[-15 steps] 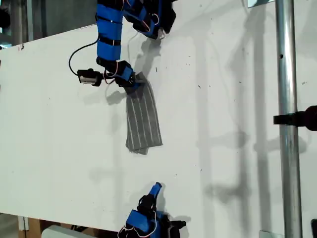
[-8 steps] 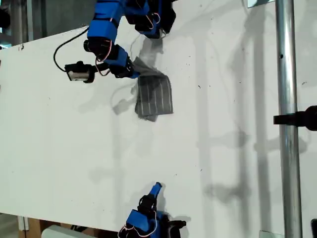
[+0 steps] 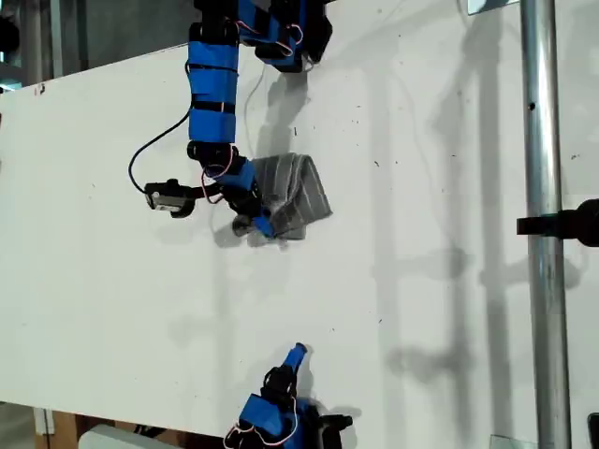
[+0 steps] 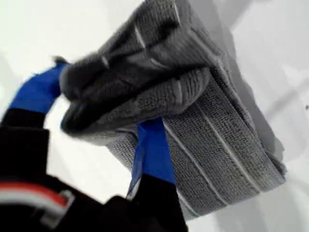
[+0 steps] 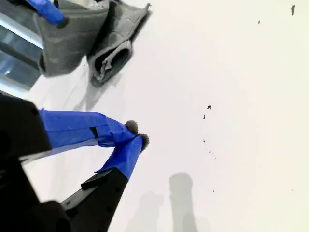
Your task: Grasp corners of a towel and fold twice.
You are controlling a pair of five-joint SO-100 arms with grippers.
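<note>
The towel [image 3: 292,196] lies bunched and partly folded on the white table [image 3: 449,309], in the upper middle of the exterior view. At its lower-left edge in that view my first gripper [image 3: 265,224] pinches a thick gathered fold; the first wrist view shows the blue jaws clamped on the cloth [image 4: 193,111]. The towel runs up and to the exterior view's right from that grip. At the bottom centre of the exterior view my second gripper [image 3: 295,354] sits well apart, jaws pressed together on nothing [image 5: 135,135]. The first arm is far nearer, so laying the fold flat looks to be its job.
</note>
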